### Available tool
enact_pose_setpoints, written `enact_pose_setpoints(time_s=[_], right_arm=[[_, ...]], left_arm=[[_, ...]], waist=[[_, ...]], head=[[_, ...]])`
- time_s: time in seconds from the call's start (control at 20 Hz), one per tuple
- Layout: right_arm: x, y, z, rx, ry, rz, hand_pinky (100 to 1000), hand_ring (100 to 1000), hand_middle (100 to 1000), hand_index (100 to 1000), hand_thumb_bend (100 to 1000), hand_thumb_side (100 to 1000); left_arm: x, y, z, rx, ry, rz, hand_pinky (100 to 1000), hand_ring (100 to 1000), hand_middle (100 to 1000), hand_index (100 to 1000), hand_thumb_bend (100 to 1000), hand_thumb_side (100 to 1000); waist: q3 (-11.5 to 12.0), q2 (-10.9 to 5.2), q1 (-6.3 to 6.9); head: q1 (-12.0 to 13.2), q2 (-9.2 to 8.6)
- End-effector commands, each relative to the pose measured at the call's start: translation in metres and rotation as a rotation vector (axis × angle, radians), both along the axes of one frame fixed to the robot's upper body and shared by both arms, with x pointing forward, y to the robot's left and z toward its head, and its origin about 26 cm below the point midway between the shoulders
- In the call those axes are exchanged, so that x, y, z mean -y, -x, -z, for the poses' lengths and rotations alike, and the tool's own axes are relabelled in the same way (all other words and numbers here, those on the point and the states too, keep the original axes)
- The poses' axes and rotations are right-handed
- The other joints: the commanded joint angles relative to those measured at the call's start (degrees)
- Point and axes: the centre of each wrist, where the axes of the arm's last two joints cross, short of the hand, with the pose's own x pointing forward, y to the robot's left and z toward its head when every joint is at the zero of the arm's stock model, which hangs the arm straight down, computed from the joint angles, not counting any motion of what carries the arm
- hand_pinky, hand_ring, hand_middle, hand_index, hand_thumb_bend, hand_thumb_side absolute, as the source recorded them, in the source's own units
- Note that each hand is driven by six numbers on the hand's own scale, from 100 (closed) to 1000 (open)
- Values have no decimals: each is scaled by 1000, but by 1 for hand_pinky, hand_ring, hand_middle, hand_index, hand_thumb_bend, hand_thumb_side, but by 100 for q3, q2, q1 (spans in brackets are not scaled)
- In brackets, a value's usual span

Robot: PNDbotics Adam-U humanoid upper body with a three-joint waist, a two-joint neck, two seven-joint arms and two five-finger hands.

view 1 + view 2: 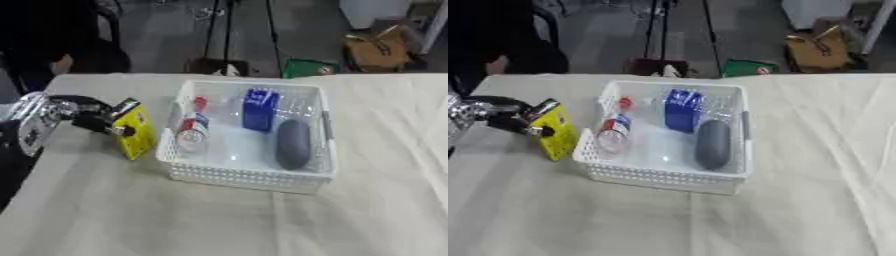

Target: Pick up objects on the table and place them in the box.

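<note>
My left robot hand (94, 120) comes in from the left edge of the frame, its fingers curled round a yellow packet (136, 131). The packet stands tilted just outside the left wall of the white basket (254, 177), which sits mid-frame on the cloth-covered bench (175, 220). I cannot tell whether the packet's lower corner touches the cloth or hangs just above it. My right robot hand shows in neither view.

Inside the basket lie a small bottle with a red cap (192, 131) along the left wall, a clear bottle with a blue label toward the back, and a dark grey oblong thing (293, 144) on the right.

The risk, as I judge it, is the basket wall. The packet is very near the rim, so if I swing it across without lifting enough, its lower edge could catch the rim and shove or tip the basket. The grip sits on the packet's upper corner, so it could also pivot or slip as I carry it. Dropping it on the left side would land it on the bottle.

The right eye view shows a smaller gap between packet and basket wall, and less of my wrist. The left eye view shows more of the silver wrist (35, 125) at the frame's left edge.
</note>
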Motion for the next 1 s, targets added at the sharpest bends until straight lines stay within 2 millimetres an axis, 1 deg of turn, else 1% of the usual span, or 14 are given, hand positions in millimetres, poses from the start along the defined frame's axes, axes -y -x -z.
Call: enact_pose_setpoints(time_s=[0.05, 0.1, 0.25, 0.45, 0.55, 0.6, 0.7, 0.8, 0.85, 0.95, 1.0], right_arm=[[0, 3, -8, 27, 12, -6, 783, 764, 626, 835, 100, 1000], [0, 3, -8, 27, 12, -6, 783, 764, 626, 835, 100, 1000], [0, 3, -8, 27, 11, -5, 783, 764, 626, 835, 100, 1000], [0, 3, -8, 26, 10, -5, 783, 764, 626, 836, 100, 1000], [0, 3, -8, 25, 10, -5, 783, 764, 626, 836, 100, 1000], [0, 3, -7, 25, 10, -5, 784, 764, 626, 836, 100, 1000], [0, 3, -7, 24, 10, -4, 784, 764, 626, 836, 100, 1000], [1, 3, -7, 24, 9, -3, 784, 764, 626, 837, 100, 1000], [1, 3, -7, 25, 8, -3, 784, 764, 626, 837, 100, 1000], [1, 3, -7, 24, 8, -3, 784, 764, 626, 837, 100, 1000], [1, 3, -7, 24, 8, -3, 785, 764, 626, 837, 100, 1000]], left_arm=[[-2, -1, -16, 42, -21, -5, 960, 1000, 980, 988, 520, 905], [-2, -1, -15, 42, -22, -5, 942, 1000, 973, 976, 507, 888], [-1, -2, -14, 38, -24, -2, 943, 1000, 972, 974, 527, 889], [1, -2, -15, 37, -21, 9, 938, 1000, 958, 938, 511, 895], [2, -3, -16, 36, -20, 13, 937, 1000, 956, 934, 510, 896], [2, -3, -17, 35, -20, 15, 931, 1000, 945, 908, 501, 893], [3, -3, -18, 34, -20, 19, 931, 1000, 945, 908, 501, 893], [4, -3, -19, 35, -16, 22, 890, 984, 903, 863, 467, 863], [5, -3, -20, 30, -17, 26, 881, 975, 884, 853, 462, 857], [6, -3, -21, 19, -18, 33, 879, 972, 878, 847, 462, 853], [6, -3, -21, 15, -18, 35, 874, 949, 864, 825, 457, 838]], waist=[[3, -88, -5], [2, -88, -4], [-7, -85, -1], [-1, -81, 5], [4, -80, 8], [6, -81, 9], [9, -84, 11], [15, -89, 11], [21, -94, 12], [27, -99, 13], [28, -100, 13]], head=[[22, -38], [23, -40], [28, -46], [30, -30], [31, -24], [31, -23], [30, -18], [29, -16], [32, -16], [33, -14], [35, -13]])
